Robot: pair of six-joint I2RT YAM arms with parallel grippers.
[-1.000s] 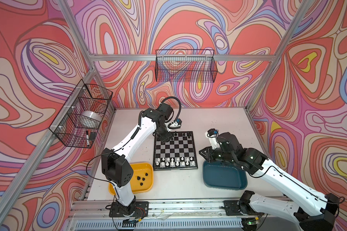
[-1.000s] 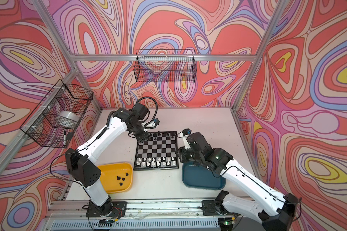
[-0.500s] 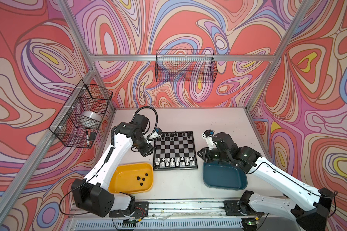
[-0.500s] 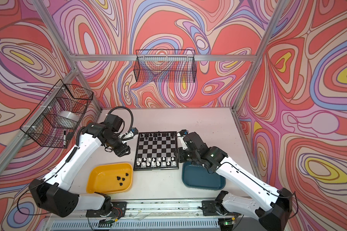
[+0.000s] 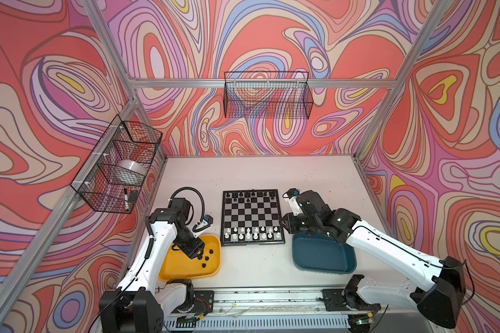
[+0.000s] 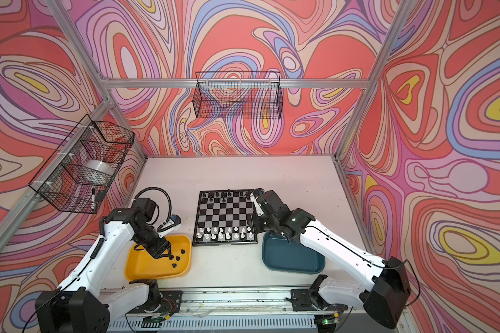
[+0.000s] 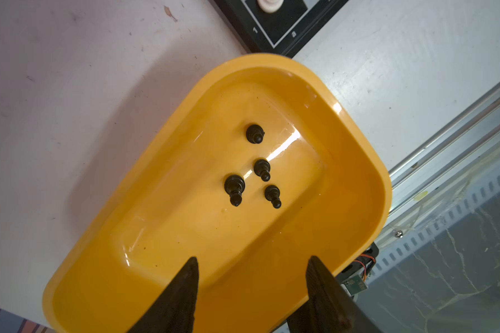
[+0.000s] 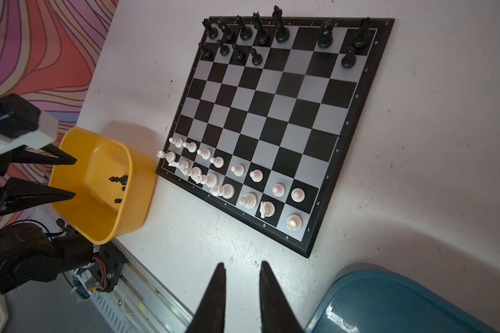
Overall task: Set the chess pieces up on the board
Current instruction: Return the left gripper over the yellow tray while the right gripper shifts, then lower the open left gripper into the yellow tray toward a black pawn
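your left gripper (image 7: pixel 253 257) hangs over the yellow tray (image 7: pixel 185 230) with its jaws wide and nothing between them. the left wrist view lets you count the four black pieces (image 7: pixel 234 188) lying loose on the tray floor, clustered toward the end just beside a corner of the board (image 7: pixel 272 31). your right gripper (image 8: pixel 242 263) sits above bare bench (image 8: pixel 185 245) between the board and the teal tray (image 8: pixel 387 302), jaws drawn to a narrow gap and holding nothing. the right wrist view gives you what the top views leave too small to read: white pieces (image 8: pixel 298 195) fill the two near rows, while the far side has seven black pieces on its back row and five pawns (image 8: pixel 348 59) in front of them, four at one end and one alone at the other. in both top views the board lies flat on the bench between the trays, yellow on its left and teal on its right.
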